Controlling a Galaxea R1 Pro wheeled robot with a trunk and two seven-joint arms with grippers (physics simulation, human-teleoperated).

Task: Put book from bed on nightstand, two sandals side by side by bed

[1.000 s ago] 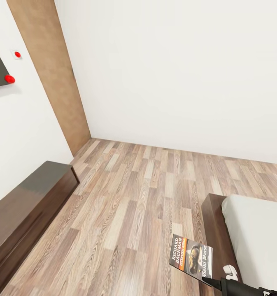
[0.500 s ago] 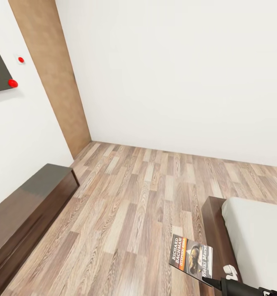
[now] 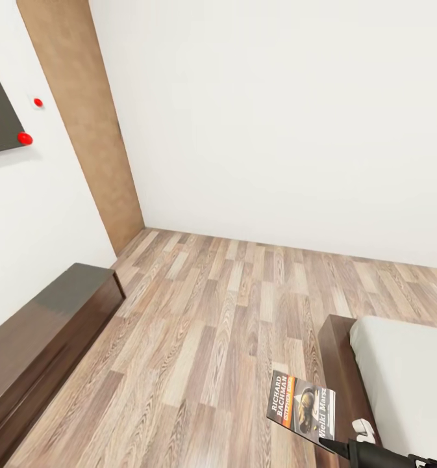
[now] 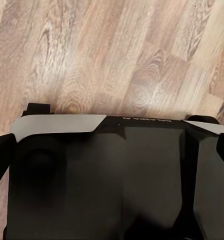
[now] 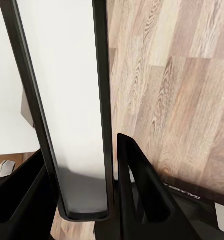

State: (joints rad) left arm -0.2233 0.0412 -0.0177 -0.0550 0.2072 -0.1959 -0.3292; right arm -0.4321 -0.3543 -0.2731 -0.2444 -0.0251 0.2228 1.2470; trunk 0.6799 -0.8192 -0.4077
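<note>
Wood-plank floor, bed corner at right. Right gripper jaws clamped on book, held off the bed beside its frame. Left jaws: cannot tell. Nightstand placement and sandals pending.

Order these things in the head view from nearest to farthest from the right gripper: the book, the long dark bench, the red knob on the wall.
1. The book, held in the right gripper at the lower right, beside the bed.
2. The long dark bench, across the floor along the left wall.
3. The red knob, high on the left wall.
</note>
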